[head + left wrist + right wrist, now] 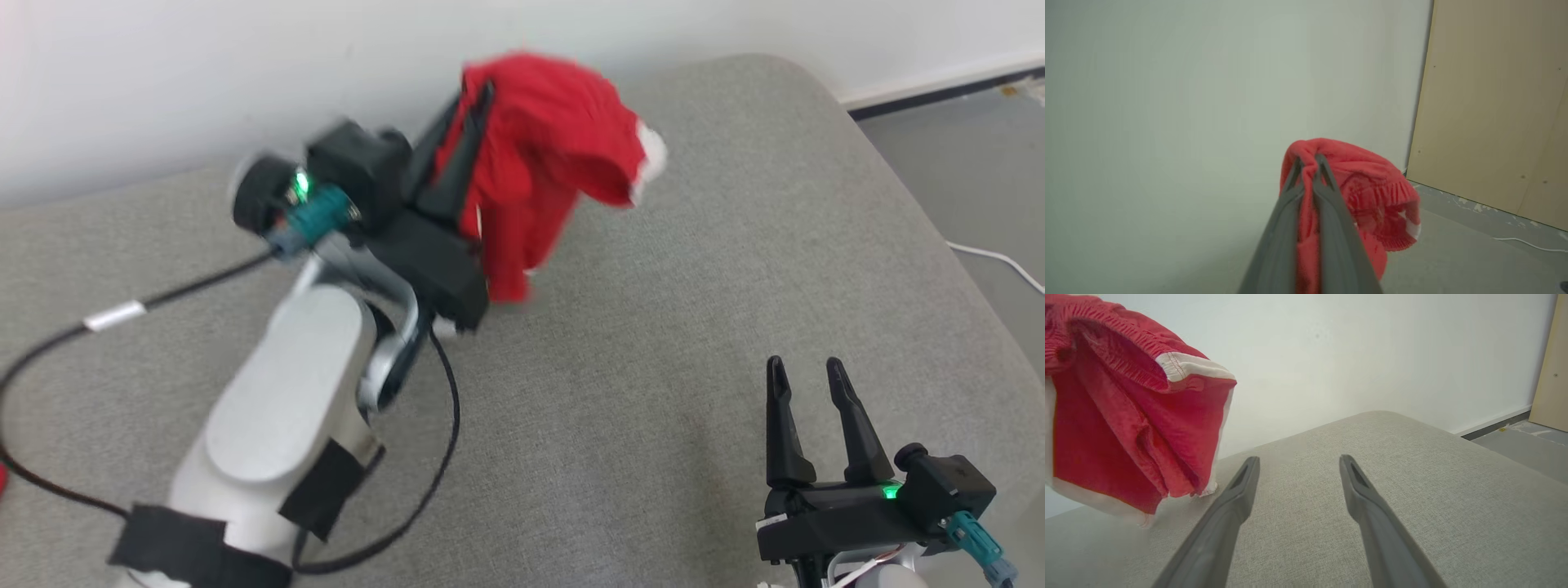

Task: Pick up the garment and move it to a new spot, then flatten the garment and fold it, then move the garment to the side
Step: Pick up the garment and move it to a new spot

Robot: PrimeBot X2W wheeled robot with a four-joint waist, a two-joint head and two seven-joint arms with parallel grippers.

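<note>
my left claw (478, 106) is clamped on a bunched fold of the red garment (563, 147). its two dark fingers are squeezed almost together, with cloth pinched between the tips. i hold it by one gathered point, so the rest drapes off to the side and down, and the weight pulls the folds open. that is why the elastic waistband and white trim show; it looks like a pair of shorts.

it hangs raised over the far part of the grey cushion (653, 408), close to the white wall. the image is blurred there, so i cannot tell whether the lowest hem brushes the fabric. i judge this to be the carrying step: the garment is lifted so it does not drag or snag on the way to a new spot. flattening and folding are not yet begun.

my right claw (804, 367) stands wide open and empty, low over the near right of the cushion, well apart from the garment. it is probably parked there to stay clear of the swinging cloth. from there it could take a second edge once the cloth is laid down.

beyond the cushion's right edge is grey floor with a thin white cable (996, 257).
</note>
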